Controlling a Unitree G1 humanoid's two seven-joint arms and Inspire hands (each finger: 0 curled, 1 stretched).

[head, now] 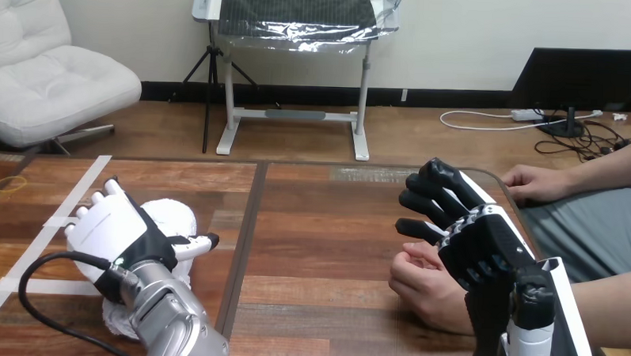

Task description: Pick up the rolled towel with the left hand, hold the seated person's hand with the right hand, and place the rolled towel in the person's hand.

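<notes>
The white rolled towel (176, 215) lies on the left half of the wooden table (326, 226). My left hand (112, 228) rests on top of it, back facing up, fingers relaxed over its far side and thumb stretched out to the right across it. Much of the towel is hidden under the hand and forearm. On the right, the person's hand (422, 286) lies on the table as a loose fist. My right hand (484, 246) hovers just over its back and wrist with straight fingers pointing up-left, not curled round it.
The person's other hand (539, 184) rests at the table's far right edge. White tape lines (74, 207) cross the table's left side, and a small yellow ring (11, 184) lies near the left edge. A dark seam (249, 231) splits the tabletop.
</notes>
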